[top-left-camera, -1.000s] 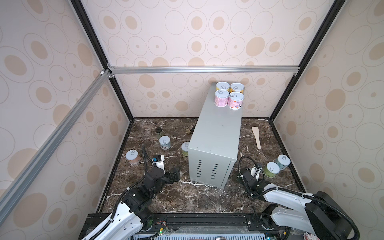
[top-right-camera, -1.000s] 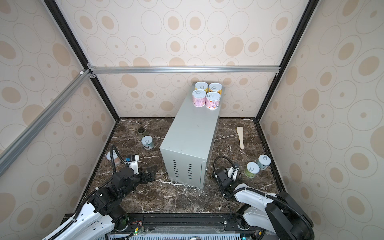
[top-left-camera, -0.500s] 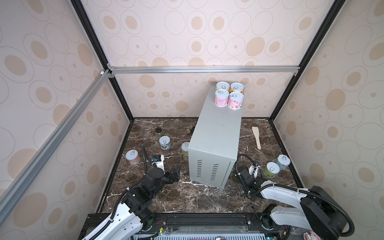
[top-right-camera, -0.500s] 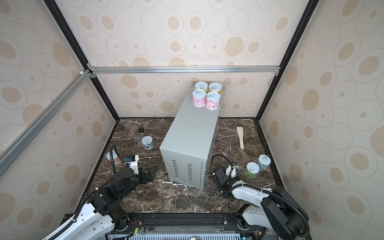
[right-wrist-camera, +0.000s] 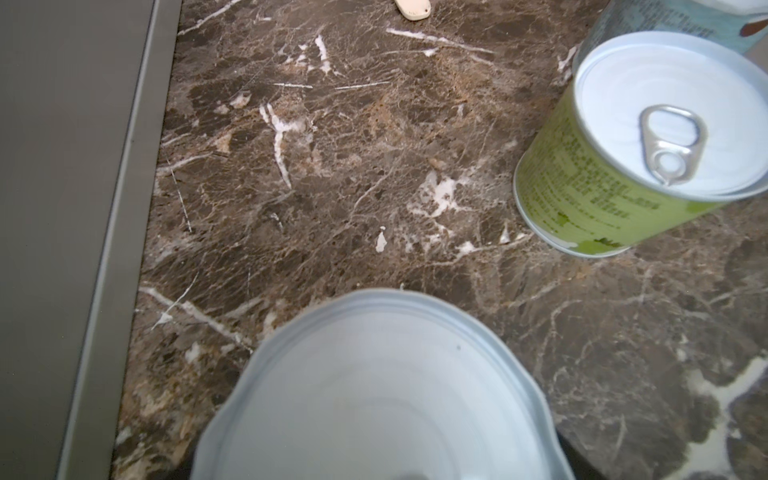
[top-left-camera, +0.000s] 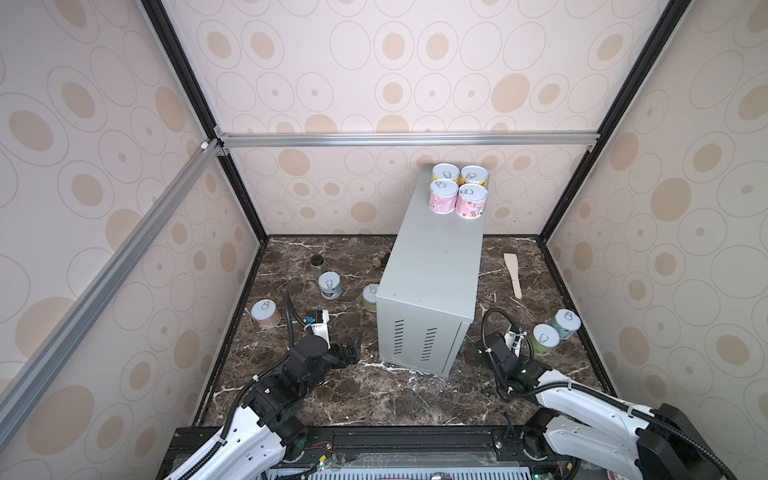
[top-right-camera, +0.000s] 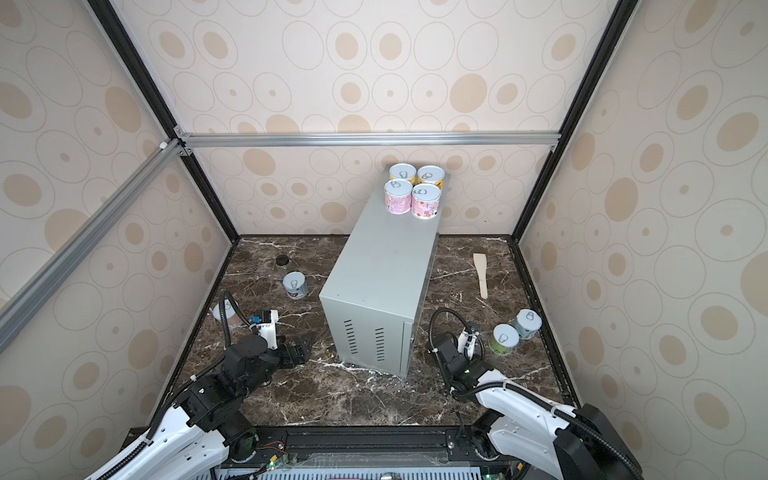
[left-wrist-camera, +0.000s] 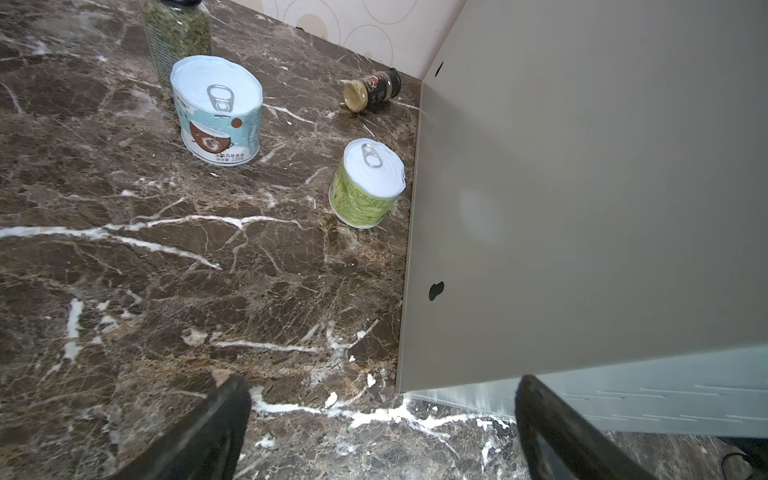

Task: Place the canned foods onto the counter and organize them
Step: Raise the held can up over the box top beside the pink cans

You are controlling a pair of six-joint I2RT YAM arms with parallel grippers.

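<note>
We find the right gripper [right-wrist-camera: 378,469] clamped on a can [right-wrist-camera: 374,386]: upright, axis vertical, silver end up. On the left gripper [left-wrist-camera: 382,419] the fingers [left-wrist-camera: 208,432] are spread wide, holding nothing.

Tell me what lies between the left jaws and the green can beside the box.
Bare marble only, up to the green can, in the left wrist view.

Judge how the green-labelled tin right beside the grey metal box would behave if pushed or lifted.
The green-labelled tin stands upright, short and wide, on marble: a low push would probably slide it, not tip it. Its pull-tab lid looks unopened, so it is likely heavy for its size. The metal wall should stay stiff under a grip.
</note>
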